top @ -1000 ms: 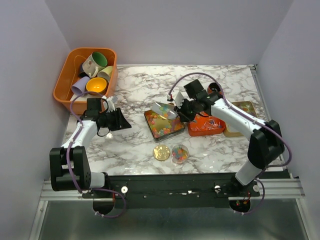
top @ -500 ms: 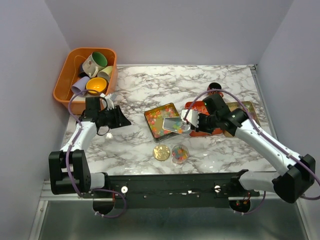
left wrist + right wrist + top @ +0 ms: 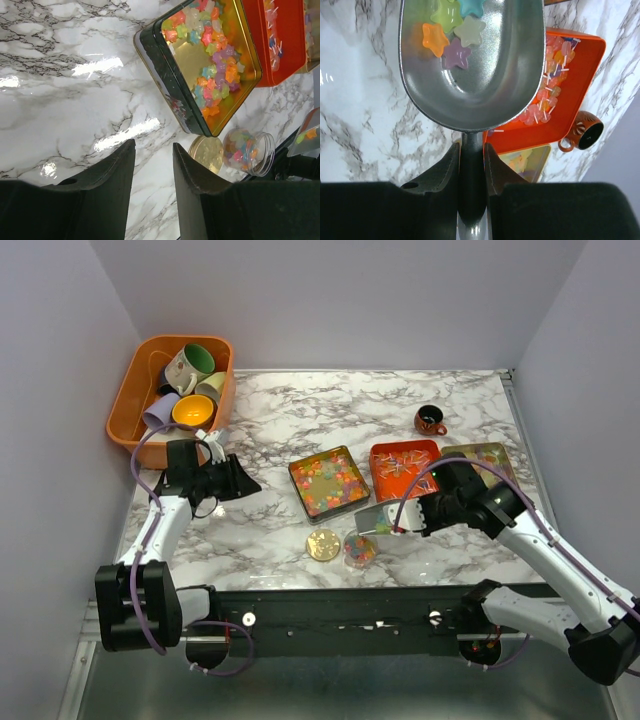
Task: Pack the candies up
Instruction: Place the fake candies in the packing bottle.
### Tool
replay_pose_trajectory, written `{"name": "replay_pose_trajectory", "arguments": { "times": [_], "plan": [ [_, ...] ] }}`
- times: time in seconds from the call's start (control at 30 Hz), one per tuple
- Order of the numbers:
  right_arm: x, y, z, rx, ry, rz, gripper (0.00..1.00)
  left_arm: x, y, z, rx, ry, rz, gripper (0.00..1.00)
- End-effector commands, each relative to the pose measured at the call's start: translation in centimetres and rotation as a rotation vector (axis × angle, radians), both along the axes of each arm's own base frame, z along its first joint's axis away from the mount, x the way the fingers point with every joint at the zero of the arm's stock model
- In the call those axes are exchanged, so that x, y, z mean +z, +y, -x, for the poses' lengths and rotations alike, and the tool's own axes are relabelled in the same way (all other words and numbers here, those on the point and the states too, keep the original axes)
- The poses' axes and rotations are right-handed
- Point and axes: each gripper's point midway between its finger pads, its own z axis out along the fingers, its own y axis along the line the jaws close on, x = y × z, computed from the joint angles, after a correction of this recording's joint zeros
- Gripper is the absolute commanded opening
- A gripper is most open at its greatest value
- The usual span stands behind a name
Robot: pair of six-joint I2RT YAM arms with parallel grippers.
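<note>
Beside the black tin (image 3: 329, 481) at the middle of the marble table (image 3: 270, 420), on its right-front corner, the right gripper (image 3: 471, 155) is clamped tight on the handle of a metal scoop (image 3: 470, 60). The scoop's bowl is tipped downward and carries a handful of star-shaped candies (image 3: 451, 31) - orange, green, pale, purple and a bit of blue - bunched at its far end. More of the same stars lie loose across the tin's gold floor, thickest toward its near side.

In front of the tin, nearer the arm bases, stands a small clear jar (image 3: 360, 548) part-filled with mixed colours. The scoop's mouth is just beside and above it. Touching the jar on the left lies a flat gold disc (image 3: 323, 544).

To the tin's right is an orange-red tray (image 3: 405, 465) of sweets on little white sticks, and past that a gold tin (image 3: 483, 454). A small brown cup (image 3: 431, 420) stands behind the tray.

Left of the tin, well apart from it, the left gripper (image 3: 152, 150) hangs low over bare marble, its jaws parted with nothing between them. Just behind it on the left sits an orange basket (image 3: 131, 400) of mugs.
</note>
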Motion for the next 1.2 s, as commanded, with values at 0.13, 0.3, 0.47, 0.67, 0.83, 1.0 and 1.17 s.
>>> {"name": "replay_pose_trajectory", "arguments": {
  "times": [0.13, 0.3, 0.47, 0.67, 0.83, 1.0, 1.17],
  "plan": [
    [-0.6, -2.1, 0.1, 0.141, -0.072, 0.219, 0.01, 0.6, 0.6, -0.4, 0.032, -0.045, -0.016, 0.46],
    [-0.4, -2.4, -0.8, 0.156, -0.147, 0.311, 0.01, 0.7, 0.8, -0.2, 0.04, -0.053, -0.019, 0.46],
    [-0.3, -1.7, -0.9, 0.142, -0.142, 0.363, 0.01, 0.9, 0.9, -0.1, 0.05, -0.065, -0.016, 0.46],
    [0.7, -0.5, -1.0, 0.142, -0.162, 0.37, 0.01, 1.0, 0.9, 0.1, 0.058, -0.077, -0.007, 0.47],
    [1.0, -0.6, -0.8, 0.142, -0.165, 0.405, 0.0, 1.2, 0.9, 0.0, 0.063, -0.084, -0.004, 0.47],
    [1.7, -0.7, -0.9, 0.163, -0.199, 0.443, 0.01, 1.4, 0.9, -0.1, 0.065, -0.091, 0.005, 0.47],
    [2.0, -0.7, -0.7, 0.166, -0.202, 0.453, 0.0, 1.6, 0.9, -0.3, 0.07, -0.102, 0.005, 0.47]
  ]
}}
